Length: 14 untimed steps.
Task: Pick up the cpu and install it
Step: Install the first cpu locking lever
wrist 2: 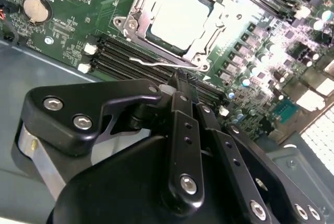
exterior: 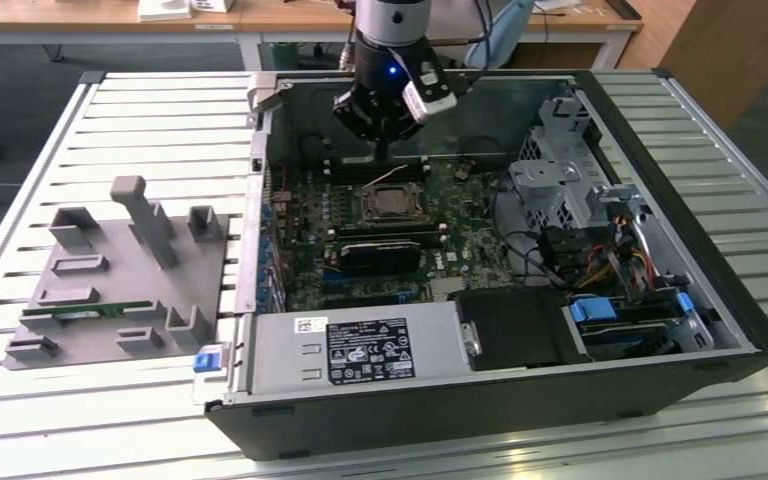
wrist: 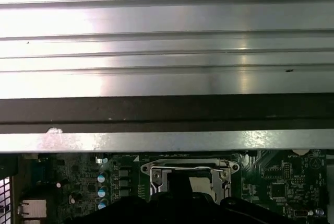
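Observation:
The cpu (exterior: 387, 205) is a small square chip with a silver-grey top, and it lies flat in the motherboard socket inside the open computer case (exterior: 704, 300). It appears bright in the second wrist view (wrist 2: 180, 18) and partly behind the gripper body in the first wrist view (wrist: 201, 183). My gripper (exterior: 381, 152) hangs just above the board, behind the socket toward the case's far wall. Its black fingers (wrist 2: 183, 85) are pressed together with nothing between them. The tips sit by the thin wire lever (wrist 2: 151, 62) at the socket's edge, over the memory slots.
A grey plastic tray (exterior: 117, 280) with upright posts stands at the exterior view's left, a green memory stick (exterior: 84, 312) on it. Inside the case are the power supply (exterior: 357, 350), a metal drive cage (exterior: 564, 170) and cables (exterior: 611, 265). Slatted metal tabletop (exterior: 157, 130) all around.

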Each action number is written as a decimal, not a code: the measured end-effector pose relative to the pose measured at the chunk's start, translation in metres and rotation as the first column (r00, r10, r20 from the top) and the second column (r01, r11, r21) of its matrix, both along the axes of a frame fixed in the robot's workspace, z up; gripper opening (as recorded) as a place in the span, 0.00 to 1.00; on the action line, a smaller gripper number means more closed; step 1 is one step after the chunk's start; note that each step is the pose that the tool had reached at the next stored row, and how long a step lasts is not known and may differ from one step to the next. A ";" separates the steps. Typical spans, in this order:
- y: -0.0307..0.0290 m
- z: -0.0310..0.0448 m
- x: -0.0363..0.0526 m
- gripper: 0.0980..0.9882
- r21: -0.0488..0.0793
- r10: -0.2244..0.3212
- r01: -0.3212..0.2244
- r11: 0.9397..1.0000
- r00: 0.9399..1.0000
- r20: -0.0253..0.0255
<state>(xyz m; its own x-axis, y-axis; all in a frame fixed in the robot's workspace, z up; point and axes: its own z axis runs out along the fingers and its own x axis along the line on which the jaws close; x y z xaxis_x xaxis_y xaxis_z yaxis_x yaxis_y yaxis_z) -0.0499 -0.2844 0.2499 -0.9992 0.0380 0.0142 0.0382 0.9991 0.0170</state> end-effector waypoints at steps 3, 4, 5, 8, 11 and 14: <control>0.0011 -0.0065 0.0031 0.01 0.000 0.005 -0.005 1.000 1.000 0.003; 0.0013 -0.0072 0.0041 0.01 0.000 0.005 -0.005 1.000 1.000 0.003; 0.0015 -0.0079 0.0053 0.01 0.000 0.006 -0.006 1.000 1.000 0.003; 0.0022 -0.0092 0.0069 0.01 0.000 0.006 -0.006 1.000 1.000 0.003; 0.0032 -0.0106 0.0076 0.01 0.000 0.007 -0.007 1.000 1.000 0.003; 0.0037 -0.0123 0.0088 0.01 0.000 0.007 -0.007 1.000 1.000 0.003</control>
